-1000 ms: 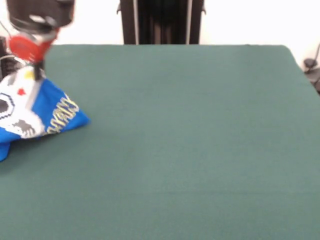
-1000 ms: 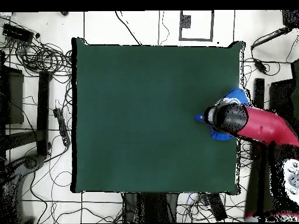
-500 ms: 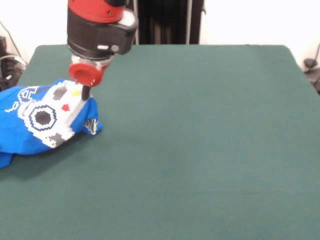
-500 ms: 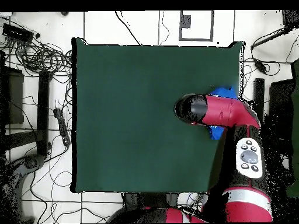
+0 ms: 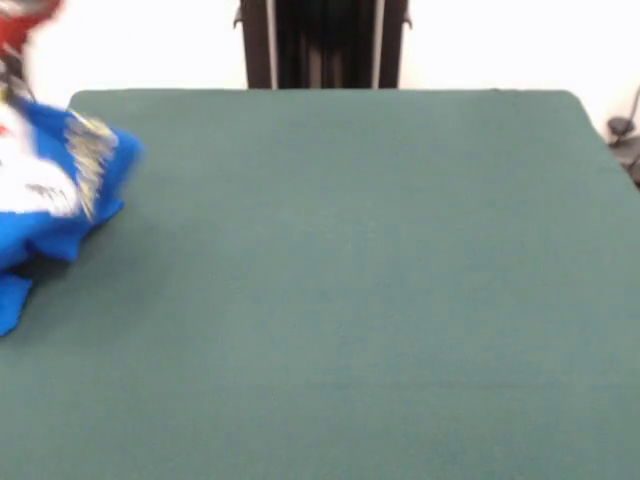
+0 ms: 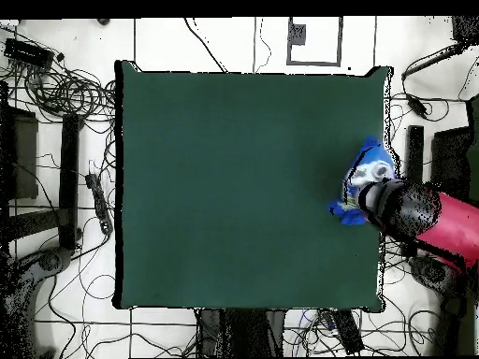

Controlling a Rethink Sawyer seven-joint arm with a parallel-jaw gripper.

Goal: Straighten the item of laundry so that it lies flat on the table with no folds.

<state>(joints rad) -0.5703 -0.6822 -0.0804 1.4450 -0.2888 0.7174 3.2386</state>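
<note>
Gripper [image 5: 14, 70]: at the top left corner of the front view, only a blurred red part and a dark stem show; whether the jaws are open or closed, and whether they have hold of the cloth, cannot be told.
Arm [image 6: 426, 220]: in the overhead view the red and black arm reaches in over the table's right edge, its dark end directly over the cloth.
Item of laundry [image 5: 55, 185]: bunched blue T-shirt directly beneath and just beside the gripper; raised in a heap, white print and yellow lettering facing outward, not flat. In the overhead view it [image 6: 360, 182] protrudes from under the arm's end at the table's right edge.
Lower flap of shirt: one blue corner trails down below the heap onto the cloth surface at the front view's left margin.
Table [image 5: 360, 280]: dark green surface extending well away from the gripper across both views; overhead [image 6: 243, 187].
Floor surroundings: cables [image 6: 65, 89] lie well apart from the gripper, beyond the opposite table edge.
</note>
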